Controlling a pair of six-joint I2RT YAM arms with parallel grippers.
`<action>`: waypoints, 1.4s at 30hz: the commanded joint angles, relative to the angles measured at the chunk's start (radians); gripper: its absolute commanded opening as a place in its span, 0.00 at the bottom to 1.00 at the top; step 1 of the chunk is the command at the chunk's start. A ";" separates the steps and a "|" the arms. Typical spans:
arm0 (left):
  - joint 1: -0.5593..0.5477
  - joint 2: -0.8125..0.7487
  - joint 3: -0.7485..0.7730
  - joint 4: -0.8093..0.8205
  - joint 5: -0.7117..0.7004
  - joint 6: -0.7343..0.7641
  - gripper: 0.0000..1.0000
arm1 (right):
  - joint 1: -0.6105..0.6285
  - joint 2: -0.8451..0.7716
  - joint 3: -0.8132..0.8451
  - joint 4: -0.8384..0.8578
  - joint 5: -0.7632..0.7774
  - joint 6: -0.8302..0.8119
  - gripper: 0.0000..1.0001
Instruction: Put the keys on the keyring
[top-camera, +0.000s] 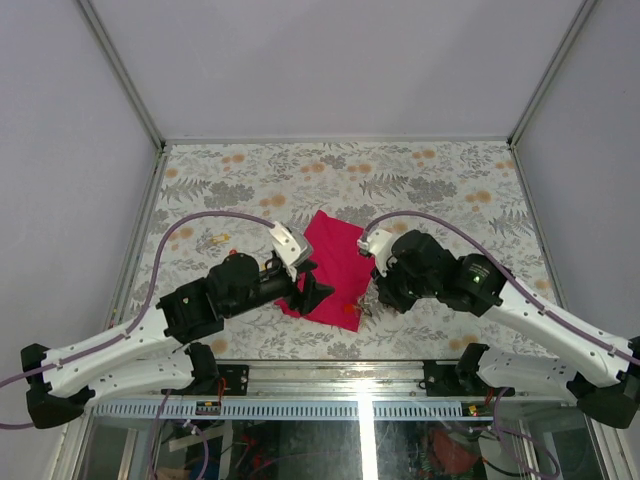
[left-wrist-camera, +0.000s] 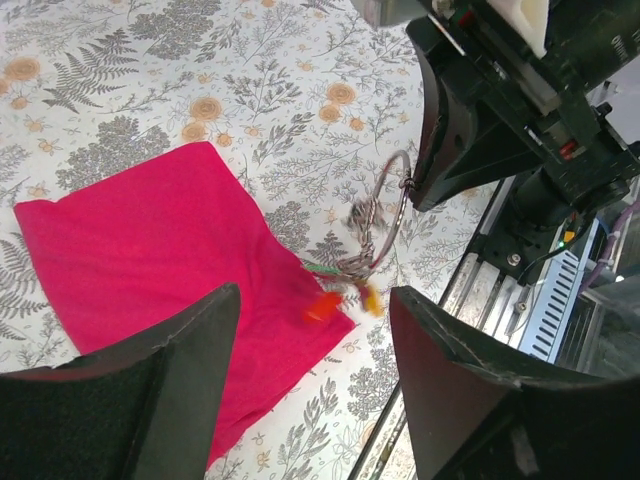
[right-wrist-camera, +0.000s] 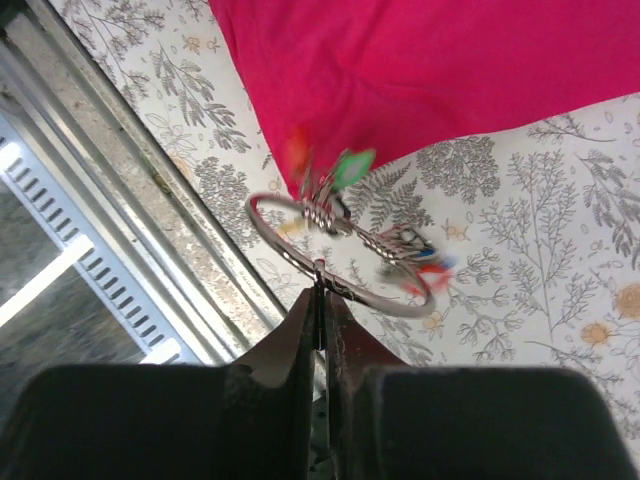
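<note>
On the flowery surface (top-camera: 420, 175) two arms reach toward the middle. The left arm (top-camera: 235, 290) hangs over the near edge of a pink cloth (top-camera: 335, 255). Its jaws are wide apart and hold nothing. The right arm (top-camera: 440, 275) is just across from it. Its jaws are pressed together on the rim of the keyring (right-wrist-camera: 270, 232), which is lifted up just past the near corner of the cloth. A bunch of keys and little green, red and orange tags hangs from the ring. They look blurry.

To the left of the cloth lie the keys (top-camera: 213, 240), right by the left arm. They are too small to see well.

I think the ring is light, thin, hard and smooth. It could turn or slip in the jaws, and the bunch can swing. The grip on the bare rim, away from the bunch, looks like a good spot. A loose key is small, flat and hard, so it will be tricky to lift. Taking it by the blade would keep the hole in its head free for the ring.
</note>
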 joint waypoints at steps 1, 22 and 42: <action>0.004 -0.018 -0.070 0.208 -0.012 -0.058 0.64 | -0.003 0.040 0.123 -0.082 -0.055 0.082 0.00; -0.059 0.029 -0.223 0.590 0.080 0.117 0.70 | -0.003 0.156 0.330 -0.229 -0.276 0.210 0.00; -0.162 0.072 -0.260 0.659 -0.054 0.186 0.71 | -0.003 0.289 0.483 -0.418 -0.159 0.224 0.00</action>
